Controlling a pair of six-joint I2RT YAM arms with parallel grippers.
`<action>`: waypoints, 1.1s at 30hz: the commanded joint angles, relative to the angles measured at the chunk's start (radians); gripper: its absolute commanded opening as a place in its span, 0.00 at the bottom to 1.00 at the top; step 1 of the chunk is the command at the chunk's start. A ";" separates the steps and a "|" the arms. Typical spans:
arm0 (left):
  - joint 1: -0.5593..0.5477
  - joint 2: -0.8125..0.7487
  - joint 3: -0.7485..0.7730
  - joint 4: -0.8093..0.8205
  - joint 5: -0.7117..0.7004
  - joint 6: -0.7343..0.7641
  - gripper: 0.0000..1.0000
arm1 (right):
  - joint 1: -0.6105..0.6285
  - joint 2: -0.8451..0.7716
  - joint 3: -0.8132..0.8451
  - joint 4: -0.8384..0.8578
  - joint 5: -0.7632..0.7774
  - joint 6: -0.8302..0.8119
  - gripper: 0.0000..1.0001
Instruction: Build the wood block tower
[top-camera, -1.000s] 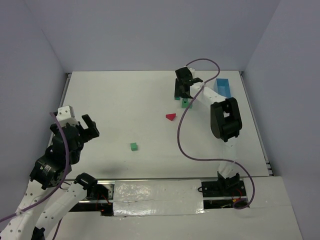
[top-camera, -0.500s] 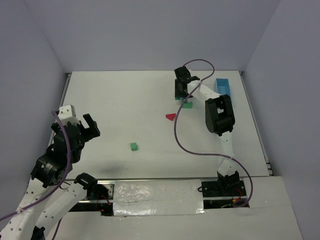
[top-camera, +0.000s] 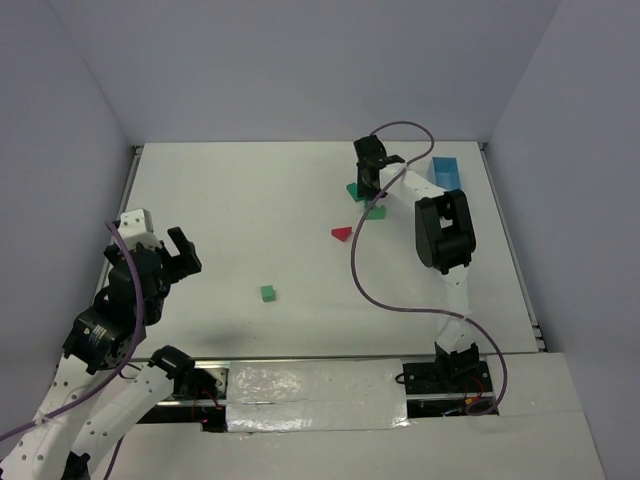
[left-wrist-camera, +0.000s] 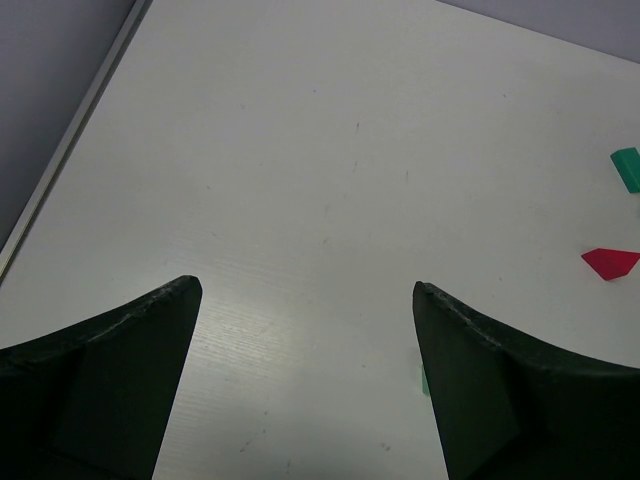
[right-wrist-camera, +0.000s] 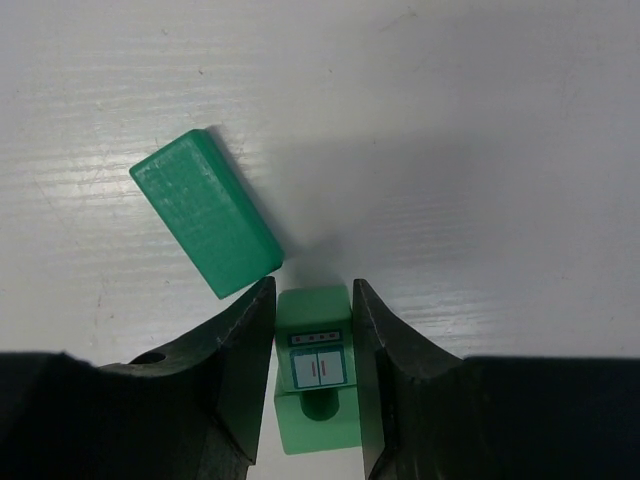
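Note:
In the right wrist view my right gripper (right-wrist-camera: 312, 288) is shut on a small green block with a printed oven front (right-wrist-camera: 314, 345). A notched green piece (right-wrist-camera: 318, 422) shows right below it, touching it. A plain green rectangular block (right-wrist-camera: 205, 212) lies flat on the table just past my left fingertip. From above, my right gripper (top-camera: 366, 187) is at the far right of the table with green blocks beside it (top-camera: 354, 191) (top-camera: 376, 211). A red triangular piece (top-camera: 342, 234) and a lone green block (top-camera: 267, 293) lie nearer. My left gripper (top-camera: 170, 255) (left-wrist-camera: 307, 288) is open and empty over bare table.
A light blue plastic box (top-camera: 446, 175) stands at the far right, beside the right arm. A purple cable (top-camera: 358, 285) loops from the right arm over the table. The left wrist view shows the red piece (left-wrist-camera: 610, 262) and a green block (left-wrist-camera: 628, 166) far right.
My right gripper has shifted slightly right and away, uncovering more of the green block on its left. The left arm has barely moved.

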 joint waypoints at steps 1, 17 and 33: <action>0.003 0.008 -0.005 0.040 0.005 0.020 0.99 | -0.005 -0.120 -0.027 0.027 -0.020 -0.006 0.38; 0.005 0.013 -0.004 0.040 0.005 0.020 0.99 | 0.180 -0.430 -0.205 -0.004 0.051 0.106 0.38; 0.003 0.004 -0.002 0.033 -0.007 0.009 1.00 | 0.663 -0.356 -0.438 0.057 0.144 0.520 0.38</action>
